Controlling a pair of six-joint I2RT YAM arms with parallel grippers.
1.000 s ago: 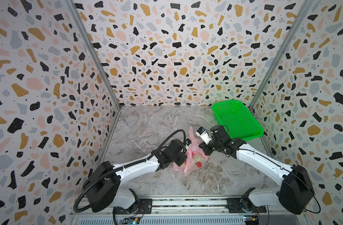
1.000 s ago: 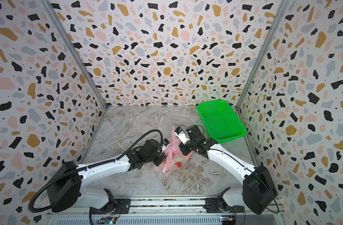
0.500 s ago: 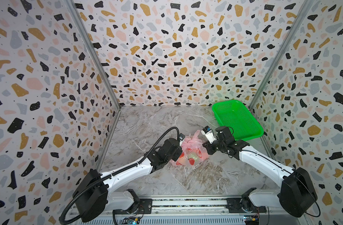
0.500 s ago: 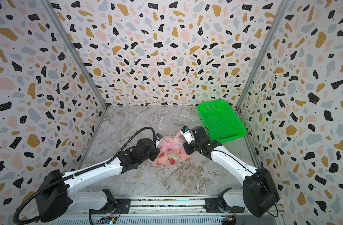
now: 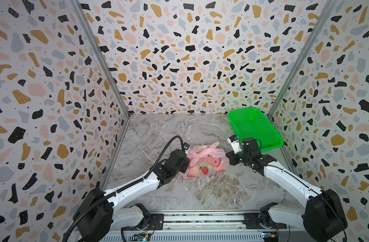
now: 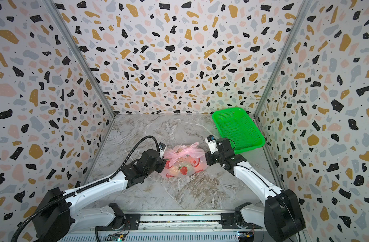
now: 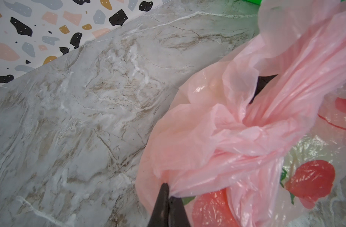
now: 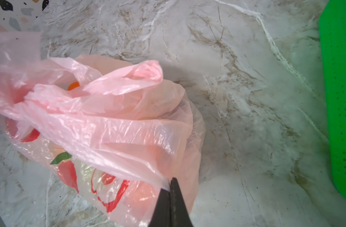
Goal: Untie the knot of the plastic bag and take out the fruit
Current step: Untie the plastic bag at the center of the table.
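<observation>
In both top views the plastic bag point(image 5: 204, 162) lies on the marbled counter point(image 5: 200, 192), between the two arms. The left pincer point(image 5: 186, 164) sits against the bag's near-left edge, the right pincer point(image 5: 227, 156) against the opposite edge, so the bag spans the gap from one pincer to the other. Pink handle plastic is bunched across the bag's top, and red printed marks show through its side. Beyond the right pincer, toward the back corner, stands a green basket point(image 5: 261, 117), apart from the bag.

In a top view the same layout repeats: bag point(image 6: 184, 162) between left pincer point(image 6: 163, 163) and right pincer point(image 6: 206, 156), basket point(image 6: 238, 113) behind the right arm.

In the left wrist view the left pincer point(image 7: 167, 194) is clenched, its dark tips pressed together on a pinch of the bag's point(image 7: 197, 147) pink film. Just ahead of the tips the handle plastic gathers into the knot point(image 7: 252, 125), a bunched twist from which a taut band of plastic runs away from the pincer. Red marks with green leaves are printed on the clearer film beside it.

In the right wrist view the right pincer point(image 8: 170, 188) is likewise clenched, gripping a fold of the bag point(image 8: 113, 137) at its tips. The film stretches from the tips toward the far gathered end. A small orange piece of the fruit point(image 8: 73, 85) shows in a gap among the folds. The basket point(image 8: 339, 98) lies off to one side, well apart from the bag.
</observation>
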